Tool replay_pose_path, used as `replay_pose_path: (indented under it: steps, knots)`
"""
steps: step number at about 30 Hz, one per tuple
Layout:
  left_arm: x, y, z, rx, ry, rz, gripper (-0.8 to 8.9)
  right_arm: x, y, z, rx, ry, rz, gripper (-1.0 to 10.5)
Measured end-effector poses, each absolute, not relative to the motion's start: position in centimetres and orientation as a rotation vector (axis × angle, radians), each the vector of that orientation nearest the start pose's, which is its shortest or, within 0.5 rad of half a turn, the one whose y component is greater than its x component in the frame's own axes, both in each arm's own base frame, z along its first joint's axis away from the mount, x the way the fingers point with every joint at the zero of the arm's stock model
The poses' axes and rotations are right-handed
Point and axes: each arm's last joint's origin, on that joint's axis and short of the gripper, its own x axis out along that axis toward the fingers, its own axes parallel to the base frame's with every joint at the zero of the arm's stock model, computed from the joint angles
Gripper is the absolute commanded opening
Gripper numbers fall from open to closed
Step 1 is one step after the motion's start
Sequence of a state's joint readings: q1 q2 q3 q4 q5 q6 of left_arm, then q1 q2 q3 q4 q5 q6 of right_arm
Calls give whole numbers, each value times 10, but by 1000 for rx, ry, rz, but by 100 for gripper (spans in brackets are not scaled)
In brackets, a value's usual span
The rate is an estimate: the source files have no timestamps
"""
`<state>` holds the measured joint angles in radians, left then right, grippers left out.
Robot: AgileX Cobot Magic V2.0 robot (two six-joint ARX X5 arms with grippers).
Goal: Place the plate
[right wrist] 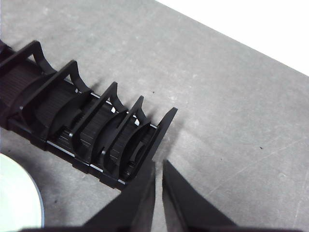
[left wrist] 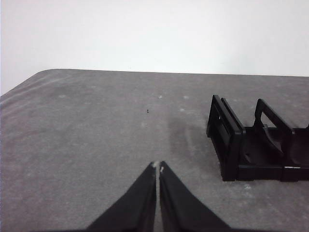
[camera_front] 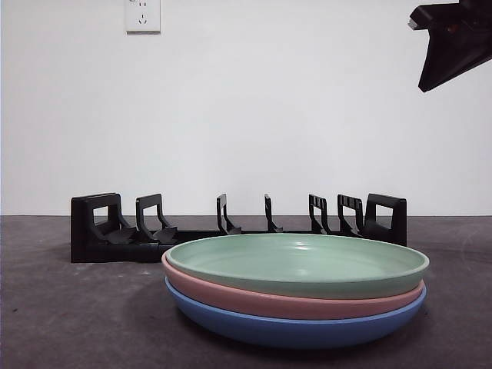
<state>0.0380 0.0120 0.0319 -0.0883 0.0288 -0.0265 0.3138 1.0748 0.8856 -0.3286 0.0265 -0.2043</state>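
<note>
- Nearest the front camera, three stacked plates sit on the table [camera_front: 61,323]: green plate [camera_front: 300,261] on pink plate [camera_front: 307,302] on blue plate [camera_front: 300,329], lower two mostly hidden.
- Just behind stands the black rack [camera_front: 231,227], slots empty.
- Left gripper [left wrist: 157,166], jaws together, hovers over bare table beside one rack end.
- Right gripper [right wrist: 159,166], jaws nearly together, hangs high above the other end.

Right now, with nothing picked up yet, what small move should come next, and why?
Probably open the right gripper and lower it toward the green plate, the top of the stack. Both grippers are shut and empty, the rack holds no plate, and the right one hangs nearer the stack than the left gripper.
</note>
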Motion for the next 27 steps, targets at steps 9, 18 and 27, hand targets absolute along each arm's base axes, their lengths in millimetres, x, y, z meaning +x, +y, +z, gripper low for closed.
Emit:
replay_pose_path:
  steps: [9,18,27]
  knots:
    - [96,3,165,-31,68,10,8,219,70,301,-286,478,332,22]
    - [96,3,165,-32,69,10,8,198,49,303,-284,331,243,22]
    - [96,3,165,-32,68,10,8,119,8,189,-178,219,47,22]
